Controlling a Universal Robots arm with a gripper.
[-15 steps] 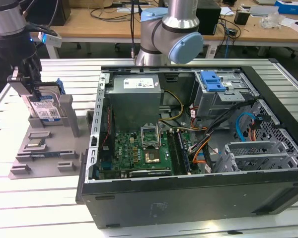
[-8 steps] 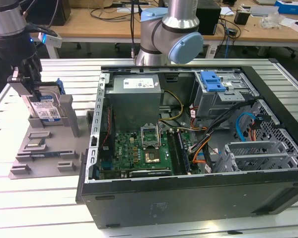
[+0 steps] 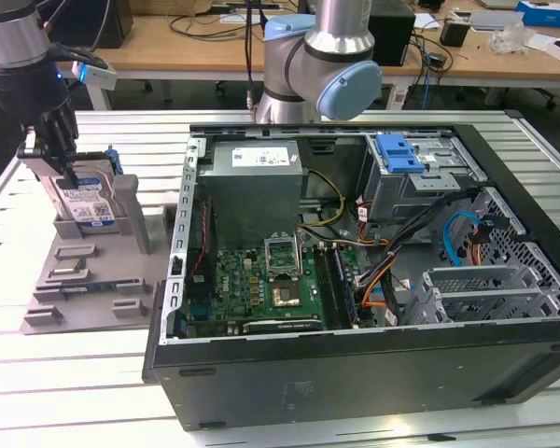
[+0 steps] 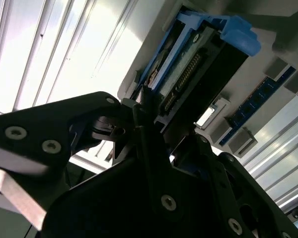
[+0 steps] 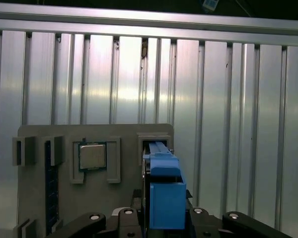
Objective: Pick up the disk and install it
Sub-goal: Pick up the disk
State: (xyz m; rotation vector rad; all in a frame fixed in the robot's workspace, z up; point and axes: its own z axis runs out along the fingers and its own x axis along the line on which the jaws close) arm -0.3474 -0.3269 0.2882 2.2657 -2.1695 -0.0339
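You have the slotted aluminium table (image 3: 93, 383) under everything. On it the open computer case (image 3: 355, 373) lies well apart from the jaws, toward the exterior view's right. The arm (image 3: 341, 56) rises behind the case. Directly below the jaws sits the grey tray (image 3: 84, 289), near the case's outer wall.

Inside the case, far from the jaws, you see the grey power supply (image 3: 257, 182) and beside it the green motherboard (image 3: 243, 280).

The disk (image 3: 86, 203) stands upright on edge in a slot of the tray, its labelled face toward the exterior camera. The gripper (image 3: 67, 170) is down over the disk's upper edge. In the first wrist view the blue carrier (image 5: 166, 198) stands between the jaws, one jaw close to each side. You cannot tell from these views whether the jaws are pressing on it or only straddling it.

A processor chip (image 5: 93, 156) rests in a recess of the tray, just beside the disk's slot and near the jaws. A small blue latch (image 3: 399, 154) sits on the drive cage in the case, well apart from them.
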